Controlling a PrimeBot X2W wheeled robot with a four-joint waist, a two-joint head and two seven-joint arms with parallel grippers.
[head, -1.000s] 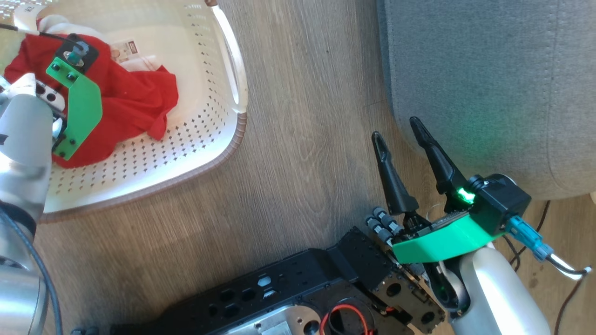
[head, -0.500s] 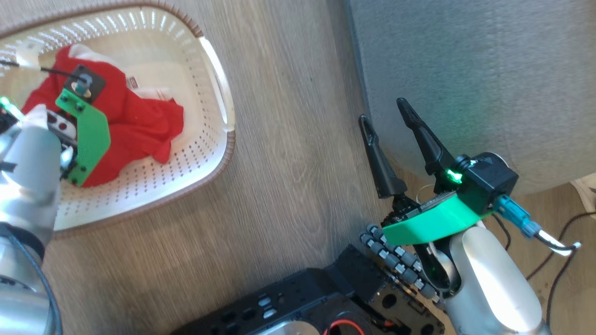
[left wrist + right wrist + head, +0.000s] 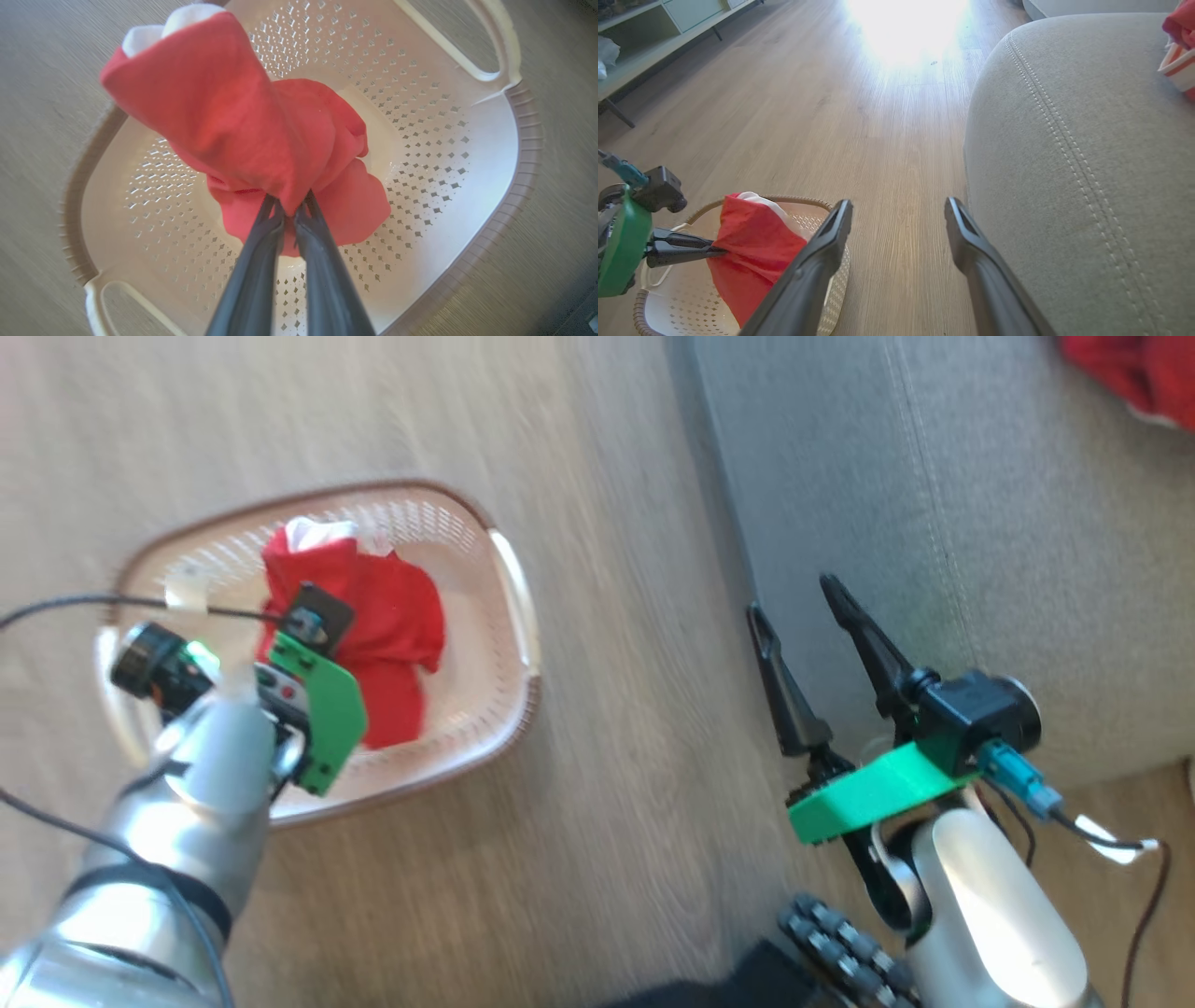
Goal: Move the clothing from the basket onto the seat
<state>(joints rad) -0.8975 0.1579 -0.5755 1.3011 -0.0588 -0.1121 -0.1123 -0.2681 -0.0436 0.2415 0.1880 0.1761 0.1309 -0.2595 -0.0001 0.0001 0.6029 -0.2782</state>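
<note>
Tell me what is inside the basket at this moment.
A red garment, pinched by the shut left hand, hangs into the basket, whose perforated bottom shows around it. The bottom under the cloth is covered.

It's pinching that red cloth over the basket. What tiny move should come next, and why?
Probably raise the left claw a little higher. It is shut on the red garment, but in the right wrist view the cloth's lower end seems to hang inside the basket, below its rim. Once clear, it could swing toward the seat without dragging the basket.
</note>
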